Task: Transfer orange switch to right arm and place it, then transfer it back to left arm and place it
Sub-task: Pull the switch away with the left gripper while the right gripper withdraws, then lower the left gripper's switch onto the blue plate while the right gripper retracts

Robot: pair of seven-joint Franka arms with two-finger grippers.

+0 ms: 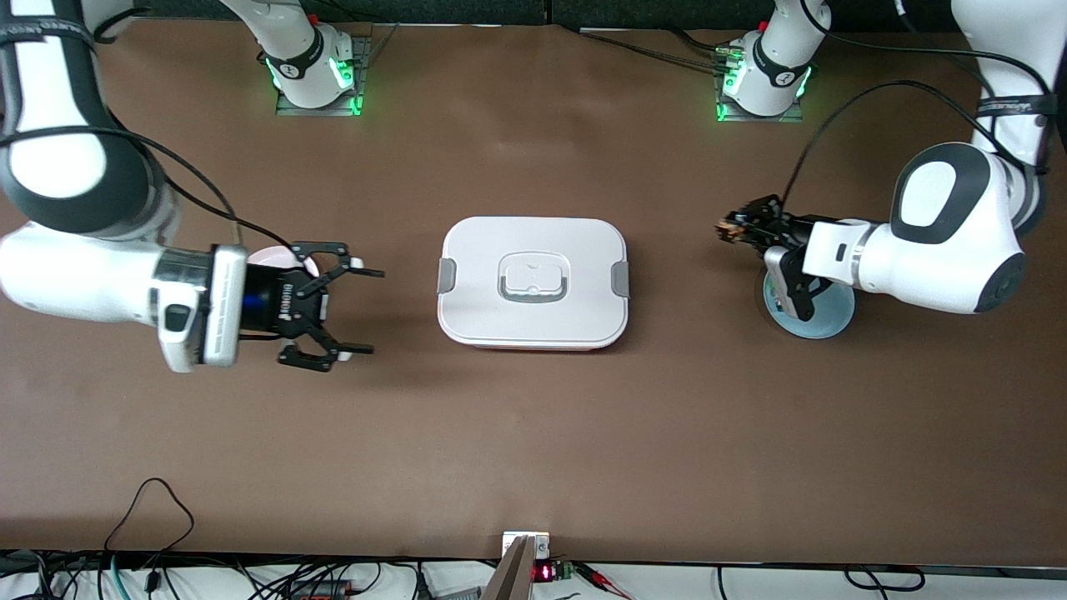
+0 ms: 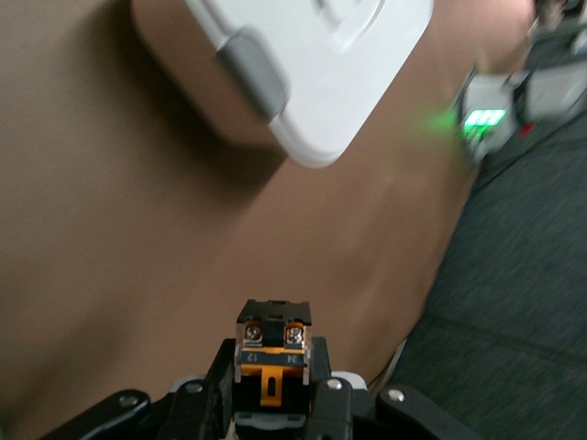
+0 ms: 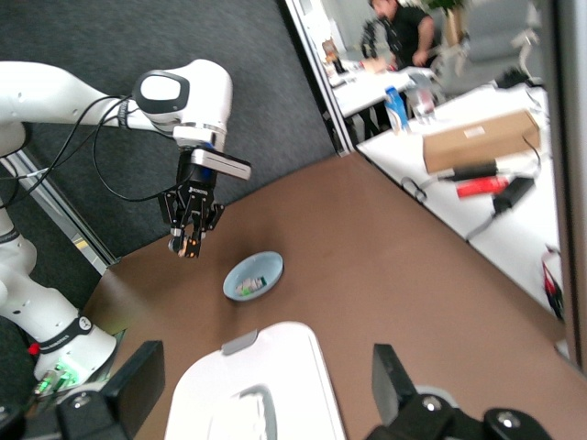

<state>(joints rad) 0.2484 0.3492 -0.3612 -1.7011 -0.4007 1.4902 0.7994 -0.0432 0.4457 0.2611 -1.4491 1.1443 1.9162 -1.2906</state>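
Orange switch (image 2: 272, 362): pinched between the fingers of the left tool, up in the air; black body with orange marks and two small screws facing the left wrist camera.
Left tool (image 1: 727, 228): pressed together on the orange switch; held above the table beside a blue plate, toward the left arm's end; it points toward the box.
Left tool, seen from the right wrist: hangs downward (image 3: 186, 240) with the switch at its tips, over bare table just beside the blue plate.
Blue plate (image 1: 838, 320): round, on the table under the left arm's wrist; a small white-and-green component (image 3: 249, 286) lies in it.
Right tool (image 1: 354, 309): spread wide, nothing between its fingers; held above the table at the right arm's end, pointing toward the box.
Pink plate (image 1: 268, 256): round, mostly hidden under the right tool.
Box (image 1: 533, 282): white, lidded, grey side latches and recessed handle; sits mid-table between the two tools, well apart from each.
Switch versus box: apart, with bare brown table (image 1: 533, 433) between them.
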